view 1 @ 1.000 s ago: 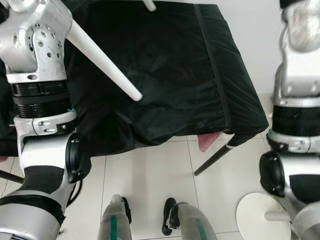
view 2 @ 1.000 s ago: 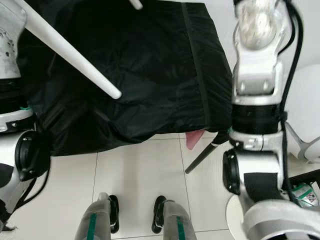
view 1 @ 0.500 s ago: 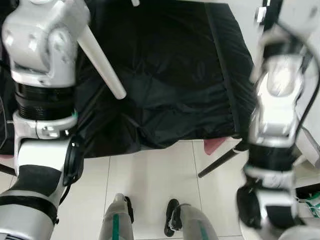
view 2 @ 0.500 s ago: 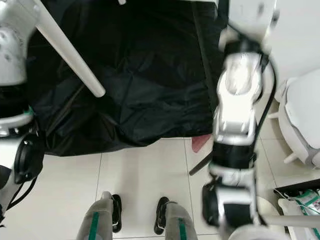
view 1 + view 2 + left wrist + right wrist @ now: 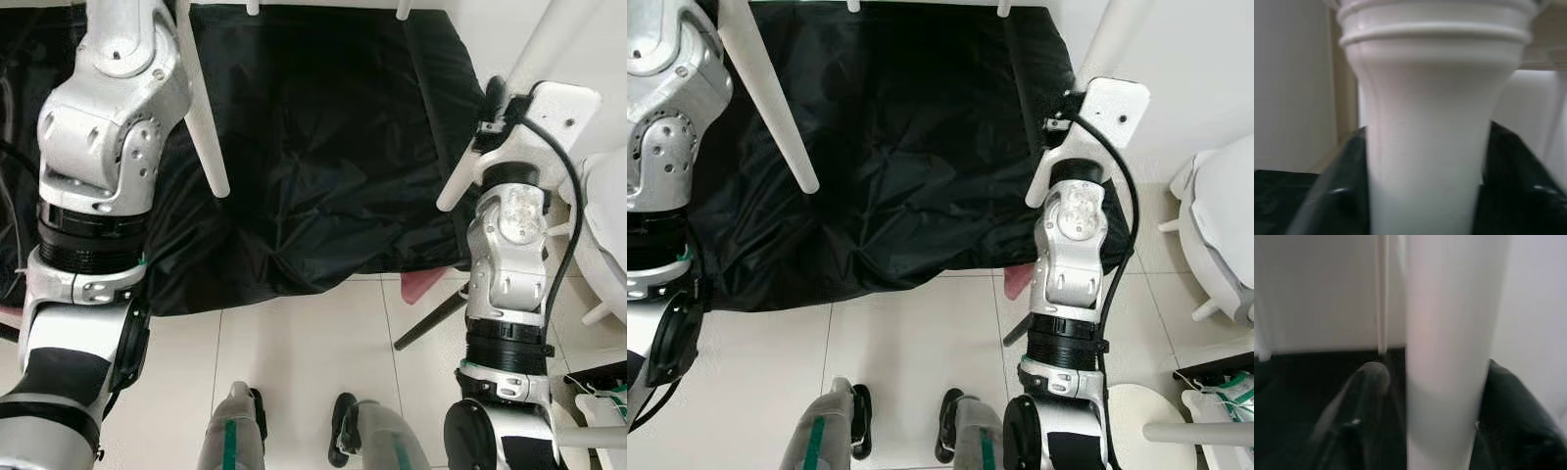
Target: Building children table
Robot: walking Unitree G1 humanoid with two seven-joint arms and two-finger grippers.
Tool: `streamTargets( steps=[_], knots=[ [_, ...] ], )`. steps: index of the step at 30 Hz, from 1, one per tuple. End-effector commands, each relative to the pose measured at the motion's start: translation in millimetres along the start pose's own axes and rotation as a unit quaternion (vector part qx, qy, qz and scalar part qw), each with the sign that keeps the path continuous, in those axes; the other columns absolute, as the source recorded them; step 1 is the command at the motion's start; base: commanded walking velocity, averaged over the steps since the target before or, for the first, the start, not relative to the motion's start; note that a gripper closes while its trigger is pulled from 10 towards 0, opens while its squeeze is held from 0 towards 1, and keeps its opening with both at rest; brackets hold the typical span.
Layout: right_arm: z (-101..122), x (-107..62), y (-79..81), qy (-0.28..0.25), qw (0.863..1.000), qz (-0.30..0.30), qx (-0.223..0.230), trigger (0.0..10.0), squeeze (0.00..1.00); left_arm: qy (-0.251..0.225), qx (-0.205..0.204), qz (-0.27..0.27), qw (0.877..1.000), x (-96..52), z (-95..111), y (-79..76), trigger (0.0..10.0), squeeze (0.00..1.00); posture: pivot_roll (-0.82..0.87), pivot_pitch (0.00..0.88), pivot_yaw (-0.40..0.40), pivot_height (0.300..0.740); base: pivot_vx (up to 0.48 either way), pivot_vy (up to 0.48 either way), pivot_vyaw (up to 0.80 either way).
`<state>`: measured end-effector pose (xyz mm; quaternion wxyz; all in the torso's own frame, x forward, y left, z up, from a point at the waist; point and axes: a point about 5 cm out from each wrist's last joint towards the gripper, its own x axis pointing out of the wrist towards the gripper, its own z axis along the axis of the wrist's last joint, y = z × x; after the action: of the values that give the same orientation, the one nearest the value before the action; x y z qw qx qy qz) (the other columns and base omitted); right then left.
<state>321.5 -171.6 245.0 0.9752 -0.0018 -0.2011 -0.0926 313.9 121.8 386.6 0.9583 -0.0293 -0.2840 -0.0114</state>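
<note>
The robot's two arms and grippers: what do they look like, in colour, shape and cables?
Both arms are silver metal in rounded segments, joined by black ribbed rings. The left arm has a bulky joint housing dotted with small screw holes. The right arm carries a flat white plate near its wrist and a black cable looping down its side. The left gripper's fingers and the right gripper's fingers are glossy black.

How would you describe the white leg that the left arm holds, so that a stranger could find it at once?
Start from the large black cloth spread before the robot. Over its left part a white table leg slants down from the top edge, and the left pincer grips it near its ribbed collar. Unlike the leg by the right arm, its free end hangs over the cloth's middle, not its right edge.
</note>
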Motion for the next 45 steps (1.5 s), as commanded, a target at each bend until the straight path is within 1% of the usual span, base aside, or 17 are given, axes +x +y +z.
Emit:
streamTargets(
  steps=[1,4,12,13,15,17,21,22,23,24,28,34,36,38,41,44,45],
  knots=[
    [-15,-4.4,11.4,0.041,0.998,0.034,0.017,10.0,1.00,0.001,0.001,-0.064,0.998,-7.8,-1,-13.2,10.0,1.00,-0.03,0.133,0.029,0.740,0.000,0.000,0.00],
    [-13,-2.8,10.8,0.034,0.998,0.040,0.017,10.0,1.00,0.007,0.007,-0.064,0.998,-10.8,-4,-12.0,10.0,1.00,-0.03,0.130,0.022,0.740,0.000,0.000,0.00],
    [-9,-2.7,15.8,0.026,0.995,0.085,0.045,10.0,1.00,0.027,0.022,-0.118,0.992,-19.4,-12,-13.9,10.0,1.00,-0.03,0.124,0.017,0.740,0.000,0.000,0.00],
    [-10,-3.6,16.1,0.027,0.995,0.087,0.040,10.0,0.00,0.034,0.037,-0.118,0.992,-23.9,-17,-13.6,10.0,0.00,-0.03,0.124,0.017,0.740,0.000,0.000,0.00],
    [-11,-4.4,16.2,0.029,0.995,0.088,0.038,10.0,0.00,0.048,0.054,-0.114,0.991,-29.7,-25,-11.4,10.0,0.00,-0.02,0.115,0.017,0.740,0.000,0.000,0.00],
    [-13,-5.4,15.8,0.032,0.995,0.092,0.030,10.0,0.00,0.073,0.104,-0.091,0.988,-39.3,-37,-4.4,10.0,0.00,-0.02,0.111,0.014,0.740,0.000,0.000,0.00],
    [-17,-5.8,16.2,0.040,0.994,0.100,0.034,10.0,0.00,0.097,0.141,-0.049,0.984,-45.9,-47,5.0,10.0,0.00,0.00,0.108,0.008,0.740,0.000,0.000,0.00],
    [-17,-5.8,16.2,0.040,0.994,0.100,0.034,10.0,0.00,0.097,0.141,-0.049,0.984,-45.9,-47,5.0,10.0,0.00,0.00,0.108,0.008,0.740,0.000,0.000,0.00],
    [-19,-6.2,18.4,0.044,0.991,0.121,0.042,10.0,0.00,0.130,0.147,0.000,0.981,-53.9,-58,17.2,10.0,0.00,0.01,0.103,-0.006,0.740,0.000,0.000,0.00],
    [-19,-6.3,19.2,0.044,0.990,0.131,0.041,10.0,0.00,0.143,0.141,0.015,0.980,-57.2,-62,21.5,10.0,0.00,0.01,0.103,-0.006,0.740,0.000,0.000,0.00],
    [-23,-6.1,19.6,0.050,0.987,0.151,0.039,10.0,0.00,0.154,0.137,0.047,0.977,-68.9,-66,32.9,10.0,0.00,0.01,0.101,-0.014,0.740,0.000,0.000,0.00],
    [-29,-8.8,20.5,0.056,0.982,0.178,0.031,10.0,0.00,0.163,0.130,0.026,0.978,-89.2,-75,36.3,10.0,0.00,0.03,0.086,-0.036,0.740,0.000,0.000,0.00],
    [-35,-12.5,21.0,0.063,0.979,0.192,0.025,10.0,0.00,0.180,0.096,-0.007,0.979,-108.8,-89,35.8,10.0,0.00,0.02,0.077,-0.036,0.740,0.000,0.000,0.00],
    [-37,-13.4,20.8,0.064,0.979,0.194,0.024,10.0,0.00,0.182,0.089,-0.012,0.979,-113.2,-91,36.1,10.0,0.00,0.02,0.077,-0.036,0.740,0.000,0.000,0.00],
    [-45,-19.8,18.3,0.074,0.976,0.202,0.014,10.0,0.00,0.219,0.063,-0.043,0.973,-131.0,-105,35.0,10.0,0.00,0.02,0.076,-0.036,0.740,0.000,0.000,0.00],
    [-47,-20.9,17.9,0.075,0.976,0.204,0.013,10.0,0.00,0.224,0.060,-0.049,0.972,-133.6,-106,34.5,10.0,0.00,0.02,0.076,-0.036,0.740,0.000,0.000,0.00],
    [-52,-25.4,15.3,0.079,0.975,0.207,0.007,10.0,0.00,0.233,0.046,-0.087,0.968,-144.5,-111,27.3,10.0,0.00,0.02,0.076,-0.036,0.740,0.000,0.000,0.00]
  ],
)
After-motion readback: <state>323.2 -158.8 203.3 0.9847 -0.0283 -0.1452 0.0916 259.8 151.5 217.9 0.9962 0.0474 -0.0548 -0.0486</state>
